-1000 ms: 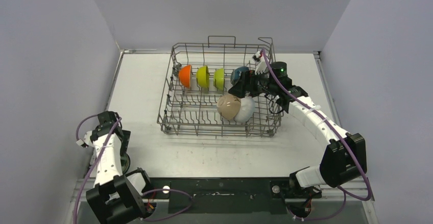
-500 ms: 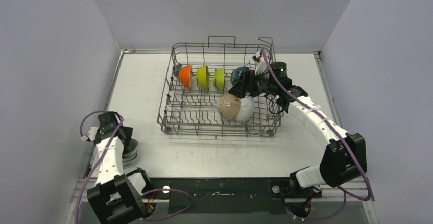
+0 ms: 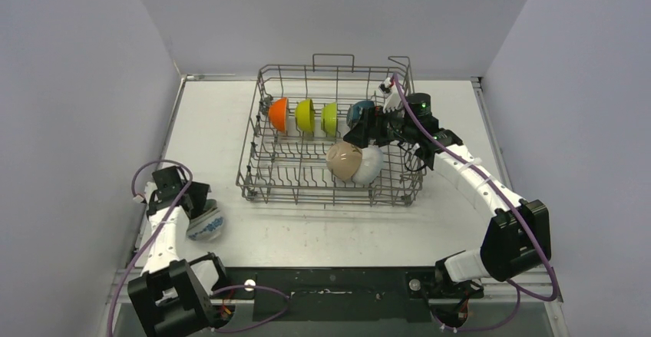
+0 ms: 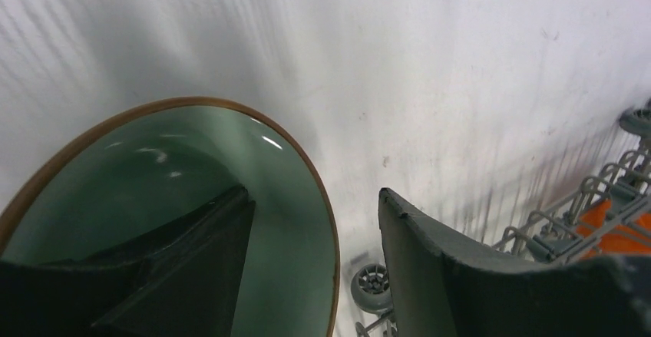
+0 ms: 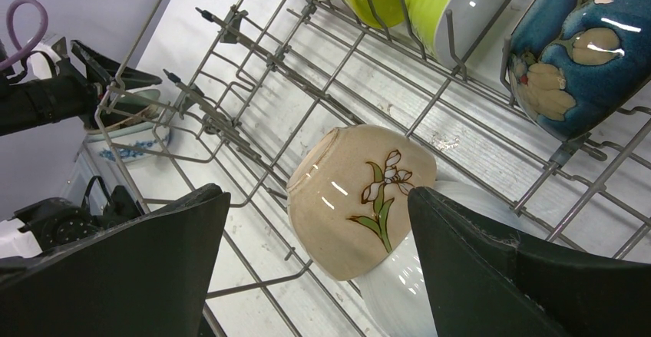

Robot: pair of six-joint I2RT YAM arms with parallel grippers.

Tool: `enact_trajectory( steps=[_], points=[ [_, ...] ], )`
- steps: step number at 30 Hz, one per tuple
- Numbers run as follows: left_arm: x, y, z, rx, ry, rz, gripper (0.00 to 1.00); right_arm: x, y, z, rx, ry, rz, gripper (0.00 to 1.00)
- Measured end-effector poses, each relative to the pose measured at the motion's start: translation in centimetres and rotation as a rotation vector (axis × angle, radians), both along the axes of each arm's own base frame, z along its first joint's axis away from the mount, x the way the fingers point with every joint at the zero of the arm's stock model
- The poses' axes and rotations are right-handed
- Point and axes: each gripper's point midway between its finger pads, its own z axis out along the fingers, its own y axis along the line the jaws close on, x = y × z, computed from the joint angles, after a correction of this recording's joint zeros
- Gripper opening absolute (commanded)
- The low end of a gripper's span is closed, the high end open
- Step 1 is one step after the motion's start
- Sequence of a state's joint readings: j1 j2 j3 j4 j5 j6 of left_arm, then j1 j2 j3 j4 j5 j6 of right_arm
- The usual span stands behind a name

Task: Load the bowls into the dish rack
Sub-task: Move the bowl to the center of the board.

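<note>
My left gripper [image 3: 197,209] is part open over a bowl [image 3: 206,226] with a pale green inside, a brown rim and a blue-patterned white outside. The bowl is tilted near the table's front left. In the left wrist view [image 4: 313,193] one finger is inside the bowl [image 4: 169,168] and one is outside. The dish rack [image 3: 330,199] holds orange [image 3: 278,113], yellow [image 3: 305,114], lime [image 3: 329,117] and dark blue [image 3: 359,112] bowls upright. A beige bowl [image 3: 343,160] and a white bowl [image 3: 371,165] lie loose in it. My right gripper [image 3: 361,133] is open and empty above the beige bowl [image 5: 361,199].
The rack's grey wheel [image 4: 374,283] and its wires [image 4: 583,214] show at the lower right of the left wrist view. Grey walls close in the table on the left, back and right. The right arm reaches over the rack's right side.
My left gripper has moved right and towards the rack with the pale green bowl, which now leans tilted. The right arm has not moved.
</note>
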State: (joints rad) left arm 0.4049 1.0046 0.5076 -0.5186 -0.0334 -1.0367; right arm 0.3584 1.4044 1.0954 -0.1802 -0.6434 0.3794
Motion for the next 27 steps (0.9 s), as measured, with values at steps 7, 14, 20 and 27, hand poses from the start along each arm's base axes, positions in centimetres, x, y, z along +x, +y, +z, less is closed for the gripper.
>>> enact_trajectory(
  steps=[7,14,20,27],
  points=[
    [1.5,-3.6,0.5,-0.028,-0.053,-0.115,0.59,0.0,0.0,-0.1,0.0,0.003,-0.001,0.9],
    [1.4,-5.7,1.2,-0.062,-0.121,-0.122,0.59,0.1,0.1,-0.5,-0.004,0.015,-0.001,0.9],
    [0.1,-6.6,1.7,-0.088,-0.123,-0.113,0.59,0.1,0.1,-0.6,-0.004,0.016,-0.001,0.9],
    [-1.2,-7.3,1.9,-0.103,-0.108,-0.109,0.6,0.1,0.1,-0.5,-0.001,0.019,-0.003,0.9]
  ],
)
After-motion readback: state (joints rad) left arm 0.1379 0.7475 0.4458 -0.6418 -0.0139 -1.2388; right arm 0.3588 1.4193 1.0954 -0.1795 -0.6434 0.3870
